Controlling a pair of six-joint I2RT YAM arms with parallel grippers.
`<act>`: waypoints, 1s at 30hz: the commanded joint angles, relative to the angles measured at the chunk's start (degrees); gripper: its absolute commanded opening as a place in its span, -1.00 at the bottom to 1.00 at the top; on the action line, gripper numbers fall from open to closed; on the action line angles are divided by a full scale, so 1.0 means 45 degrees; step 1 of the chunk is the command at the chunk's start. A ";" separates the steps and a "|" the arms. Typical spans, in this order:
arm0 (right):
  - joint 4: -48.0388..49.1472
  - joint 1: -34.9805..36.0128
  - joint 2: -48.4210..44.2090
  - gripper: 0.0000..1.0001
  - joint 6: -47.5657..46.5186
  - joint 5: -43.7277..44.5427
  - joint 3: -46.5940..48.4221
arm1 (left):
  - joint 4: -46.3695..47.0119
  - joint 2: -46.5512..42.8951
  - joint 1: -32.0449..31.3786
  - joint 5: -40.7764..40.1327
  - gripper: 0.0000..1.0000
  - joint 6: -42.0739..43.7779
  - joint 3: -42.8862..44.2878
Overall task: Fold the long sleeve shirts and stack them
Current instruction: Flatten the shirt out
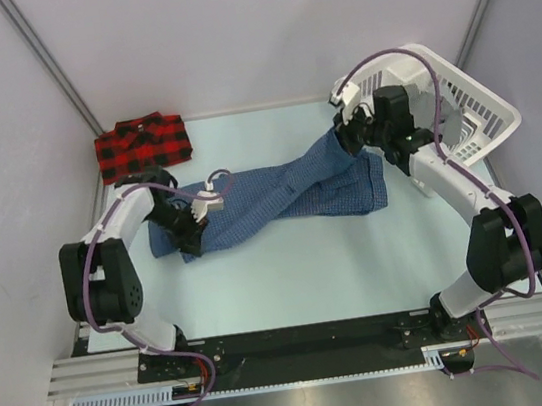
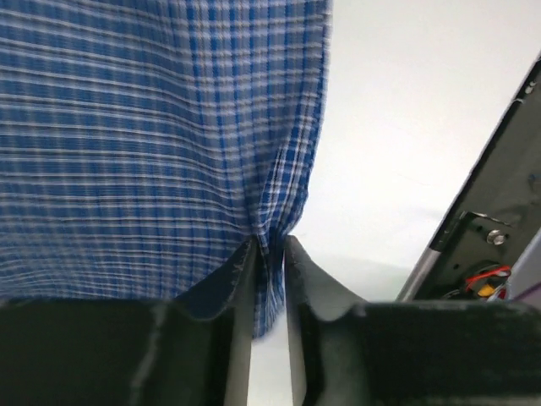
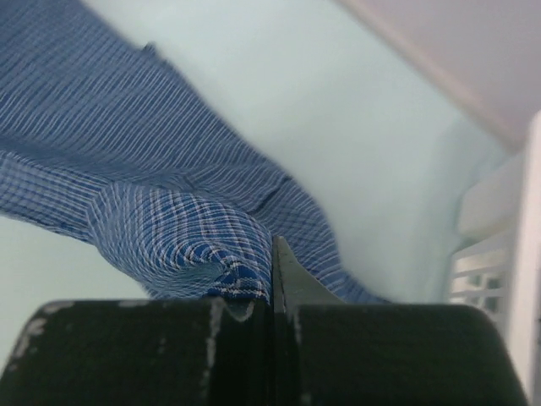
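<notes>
The dark blue check shirt [image 1: 280,197] lies stretched across the table between both arms. My left gripper [image 1: 195,236] is at its left end. In the left wrist view the fingers [image 2: 245,279] stand a little apart, with a gathered fold of the blue shirt [image 2: 127,127] still between them and a slim gap on the right side. My right gripper [image 1: 348,142] holds a part of the shirt near its right end lifted off the table. In the right wrist view that gripper [image 3: 272,254] is shut on a bunch of the blue cloth [image 3: 127,169]. The red-and-black plaid shirt [image 1: 142,145] lies folded at the back left.
A white plastic basket [image 1: 481,113] leans at the back right, just behind the right arm. Grey walls close in on both sides and the back. The pale table [image 1: 292,281] shows bare in front of the shirt.
</notes>
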 commanded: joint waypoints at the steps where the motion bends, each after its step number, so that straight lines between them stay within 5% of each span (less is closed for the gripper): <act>1: -0.0542 0.0561 -0.0846 -1.00 -0.0407 -0.0133 -0.0819 | 0.0309 -0.0018 0.0101 0.0585 -0.33 -0.0184 -0.0891; 2: -0.0620 0.0659 -0.0866 -1.00 -0.0426 -0.0094 -0.0917 | 0.1164 -0.0175 0.0160 0.0488 -0.12 -0.0421 -0.1241; 6: -0.0913 0.0951 -0.0925 -1.00 -0.0329 0.0101 -0.1289 | 0.2615 -0.2145 0.0180 0.0623 0.22 -0.0814 -0.2413; 14: -0.0680 0.0992 -0.1374 -1.00 -0.0329 0.0472 -0.1914 | 0.7008 -0.7089 -0.2259 -0.2304 0.21 -0.1518 -0.6845; 18: -0.0562 0.0972 -0.1393 -1.00 -0.0251 0.0473 -0.1914 | 0.7653 -0.6624 -0.3022 -0.2579 0.01 -0.1965 -0.7026; 30: -0.0386 0.0836 -0.1316 -1.00 -0.0446 0.0551 -0.1603 | 0.8907 -0.2389 -0.3356 -0.3263 -0.11 -0.1557 -0.6520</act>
